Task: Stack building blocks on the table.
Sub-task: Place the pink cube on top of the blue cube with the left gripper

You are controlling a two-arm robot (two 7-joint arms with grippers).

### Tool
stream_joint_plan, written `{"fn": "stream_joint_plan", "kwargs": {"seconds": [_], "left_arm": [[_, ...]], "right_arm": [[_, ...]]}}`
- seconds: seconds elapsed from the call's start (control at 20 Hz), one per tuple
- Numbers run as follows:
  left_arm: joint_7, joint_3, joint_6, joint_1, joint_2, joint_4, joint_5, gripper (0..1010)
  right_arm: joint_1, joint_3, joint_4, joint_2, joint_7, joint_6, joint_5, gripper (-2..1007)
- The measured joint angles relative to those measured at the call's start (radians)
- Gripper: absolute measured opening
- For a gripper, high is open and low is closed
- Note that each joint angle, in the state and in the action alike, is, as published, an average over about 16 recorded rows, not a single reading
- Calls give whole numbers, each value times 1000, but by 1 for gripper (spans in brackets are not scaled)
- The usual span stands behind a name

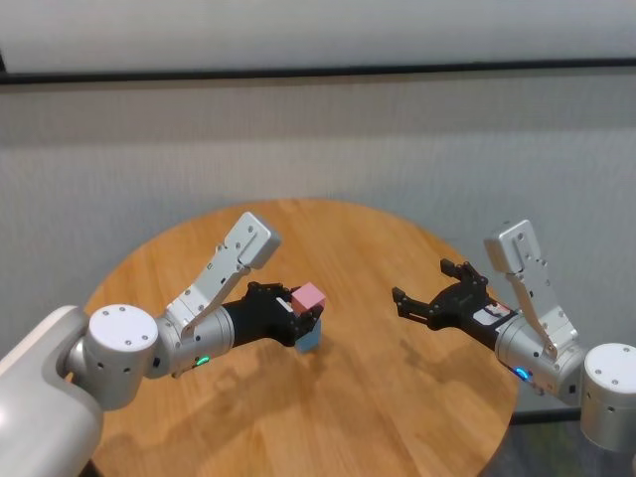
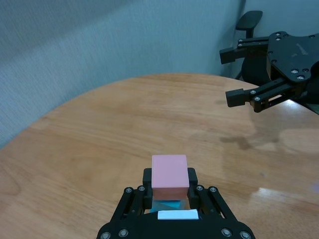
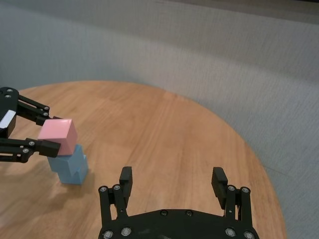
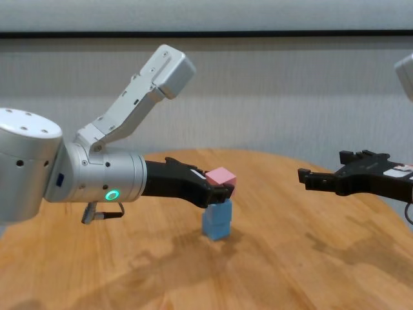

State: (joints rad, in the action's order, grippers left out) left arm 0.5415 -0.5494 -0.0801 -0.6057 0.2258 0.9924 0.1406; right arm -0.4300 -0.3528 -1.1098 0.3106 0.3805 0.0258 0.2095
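Two light blue cubes (image 4: 216, 223) stand stacked near the middle of the round wood table (image 1: 348, 397). A pale pink cube (image 1: 309, 296) is on top of them, slightly offset. My left gripper (image 1: 306, 310) is shut on the pink cube, one finger on each side, as the left wrist view (image 2: 169, 172) shows. I cannot tell if the pink cube's weight rests on the blue ones. The stack also shows in the right wrist view (image 3: 70, 164). My right gripper (image 1: 422, 283) is open and empty, hovering above the table to the right of the stack, fingers pointing toward it.
A grey wall runs behind the table. A dark office chair (image 2: 249, 20) stands beyond the table's right edge. Bare tabletop lies between the stack and the right gripper and in front of both arms.
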Motion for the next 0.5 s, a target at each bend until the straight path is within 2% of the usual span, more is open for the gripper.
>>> {"fn": "stream_joint_plan", "kwargs": {"seconds": [0.25, 0.5], "left_arm": [[1, 1, -3, -5, -5, -7, 2, 407], [1, 3, -5, -10, -9, -17, 5, 472]], "right_arm": [[0, 0, 0, 0, 0, 0, 0, 1000], [0, 0, 0, 0, 0, 0, 0, 1001]]}}
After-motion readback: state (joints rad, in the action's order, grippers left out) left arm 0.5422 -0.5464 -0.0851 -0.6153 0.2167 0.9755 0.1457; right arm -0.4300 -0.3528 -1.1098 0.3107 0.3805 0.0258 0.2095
